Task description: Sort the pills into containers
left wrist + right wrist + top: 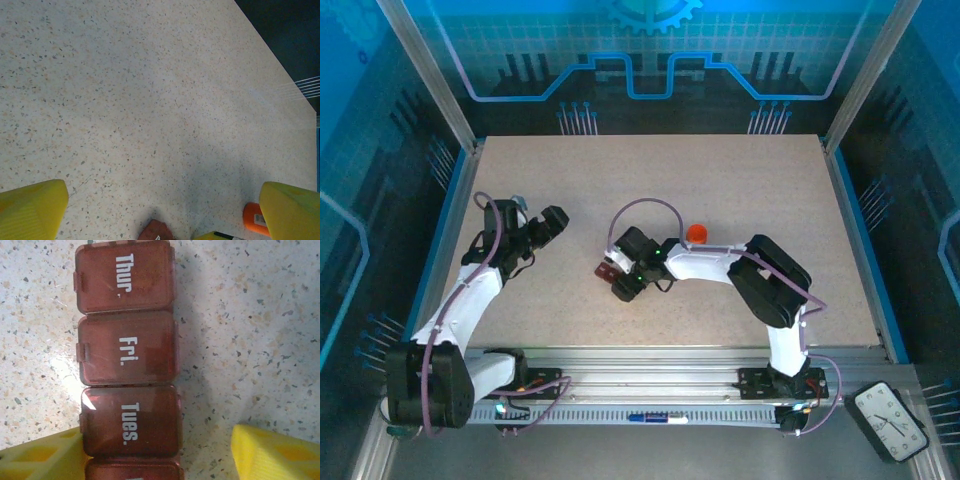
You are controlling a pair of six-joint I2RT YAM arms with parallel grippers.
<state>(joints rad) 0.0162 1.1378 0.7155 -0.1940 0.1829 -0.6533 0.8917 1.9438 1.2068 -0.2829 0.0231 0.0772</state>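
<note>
Right claw [157,432] spreads wide over the containers [127,355] at the middle of the surface [720,180], their Thur., Fri. and Tues. lids [125,280] all shut. Left claw [162,195], even wider and empty, hovers at 9 o'clock of them; sorting looks barely begun.
</note>
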